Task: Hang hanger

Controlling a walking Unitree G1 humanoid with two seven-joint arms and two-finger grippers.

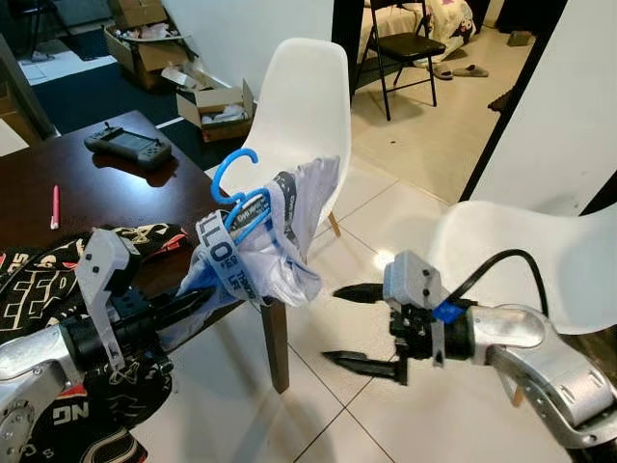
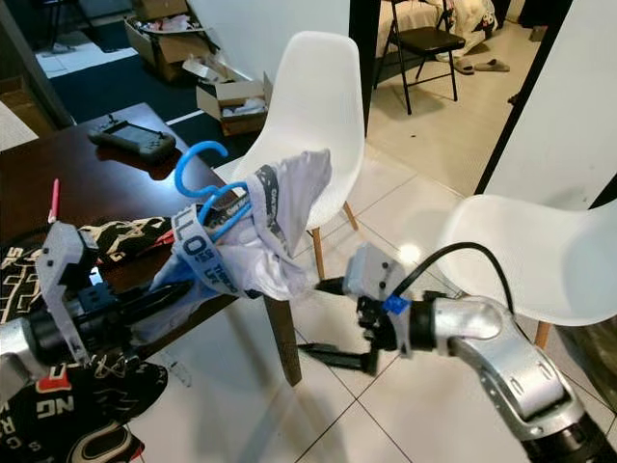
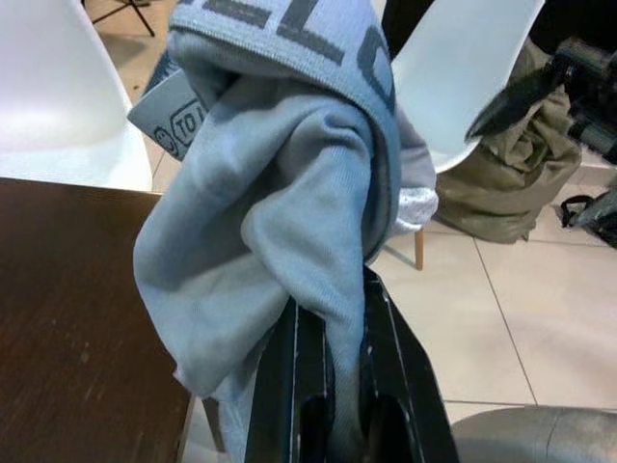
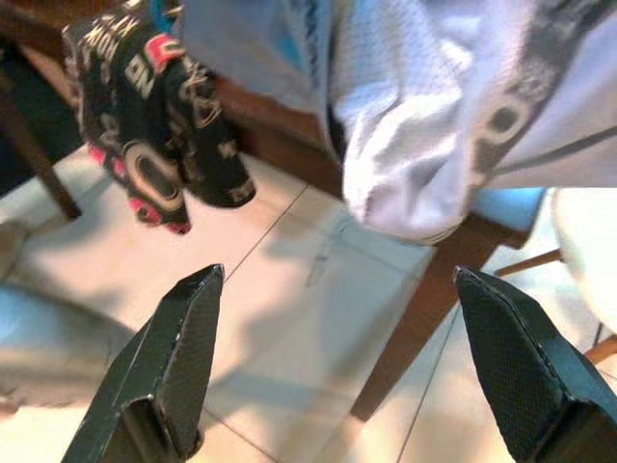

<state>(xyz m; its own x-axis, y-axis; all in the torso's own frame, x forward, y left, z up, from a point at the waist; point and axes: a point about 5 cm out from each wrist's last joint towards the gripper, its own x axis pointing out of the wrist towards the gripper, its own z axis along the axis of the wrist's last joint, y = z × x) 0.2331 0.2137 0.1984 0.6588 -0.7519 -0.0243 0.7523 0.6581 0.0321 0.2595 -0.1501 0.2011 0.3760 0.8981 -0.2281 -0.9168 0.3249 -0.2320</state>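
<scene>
The left gripper is pinching the pale grey garment bunched around the blue hanger, holding it above the dark table's corner; the right gripper is hovering spread wide just beside it, before a white chair.

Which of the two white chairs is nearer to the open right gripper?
The white chair on the robot's right, beside the right gripper. The other white chair stands farther off, behind the garment on the blue hanger.

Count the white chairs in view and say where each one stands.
2. One white chair stands behind the table corner, past the garment on the blue hanger. The other white chair is on the robot's right, beyond the right gripper.
</scene>
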